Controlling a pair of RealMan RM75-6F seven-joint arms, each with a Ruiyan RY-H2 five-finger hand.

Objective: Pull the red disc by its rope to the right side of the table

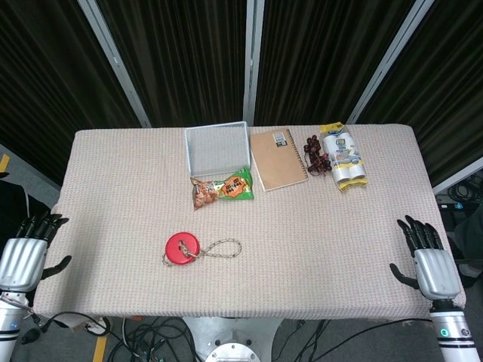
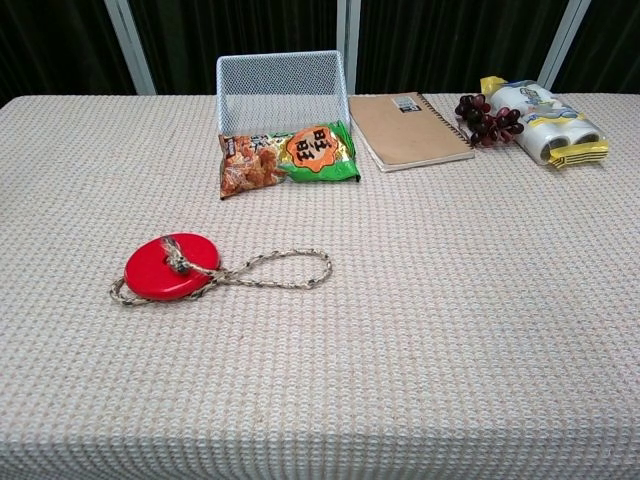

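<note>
The red disc (image 1: 181, 248) (image 2: 170, 267) lies flat on the table, left of centre and near the front. Its braided rope (image 1: 222, 248) (image 2: 280, 270) is knotted through the disc's middle and runs rightward in a loop on the cloth. My left hand (image 1: 23, 258) hangs off the table's left front corner, fingers apart and empty. My right hand (image 1: 429, 262) is over the table's right front edge, fingers spread, holding nothing. Both hands are far from the disc and rope. The chest view shows neither hand.
Along the back stand a white mesh basket (image 1: 217, 148) (image 2: 281, 88), a snack packet (image 1: 223, 188) (image 2: 288, 157), a brown notebook (image 1: 277, 159) (image 2: 410, 130), dark grapes (image 1: 315, 155) (image 2: 487, 118) and a yellow-white package (image 1: 343, 157) (image 2: 545, 122). The woven tablecloth (image 1: 324, 226) covers the table.
</note>
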